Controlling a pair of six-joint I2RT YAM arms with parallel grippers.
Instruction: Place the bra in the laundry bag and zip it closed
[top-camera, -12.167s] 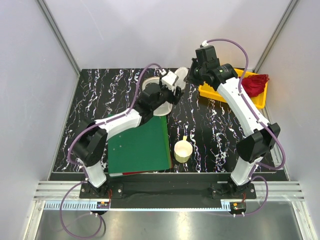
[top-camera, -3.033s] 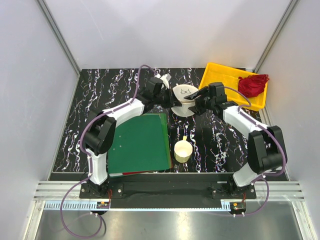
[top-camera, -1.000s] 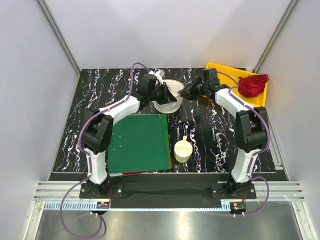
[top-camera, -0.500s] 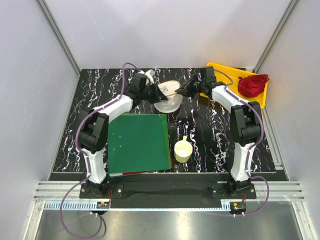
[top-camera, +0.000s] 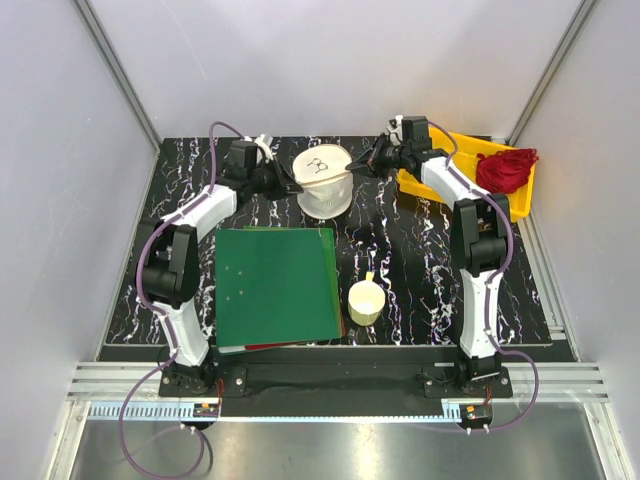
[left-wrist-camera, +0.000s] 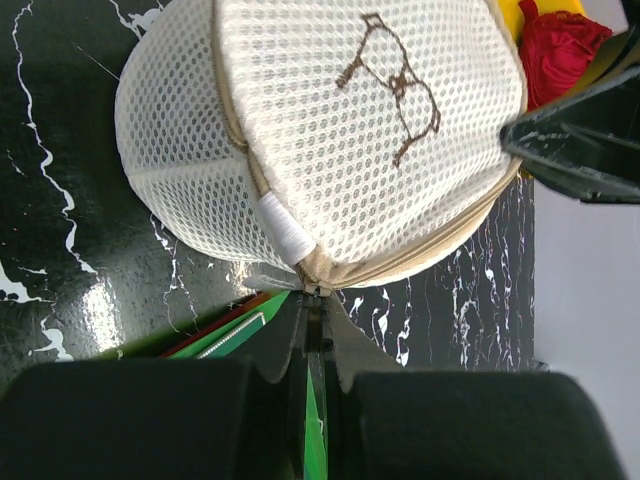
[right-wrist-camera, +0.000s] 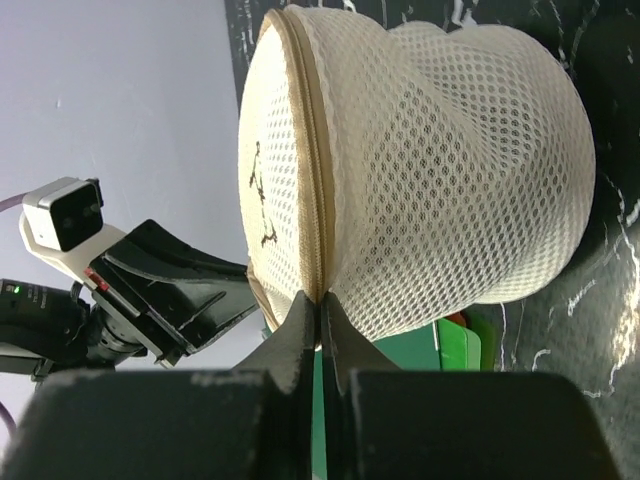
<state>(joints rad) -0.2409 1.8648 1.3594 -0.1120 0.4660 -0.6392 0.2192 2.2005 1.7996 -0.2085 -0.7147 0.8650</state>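
The cream mesh laundry bag (top-camera: 323, 186) stands drum-shaped at the back middle of the table, its flat face with the small dark mark turned up. My left gripper (top-camera: 289, 184) is shut on the zipper rim at the bag's left side; in the left wrist view the fingertips (left-wrist-camera: 315, 300) pinch the tan zipper end of the bag (left-wrist-camera: 330, 150). From the right, my right gripper (top-camera: 366, 167) is shut on the rim, pinching the zipper seam (right-wrist-camera: 320, 303) of the bag (right-wrist-camera: 440, 170). The bra is hidden.
A yellow tray (top-camera: 512, 200) at the back right holds a red garment (top-camera: 506, 168). A green folder (top-camera: 275, 285) lies in front of the bag, and a cream cup (top-camera: 365, 303) stands to its right.
Both grippers have drawn apart, the left one going left and the right one down. The right gripper has shut on the rim. The bag now stands rounder between them.
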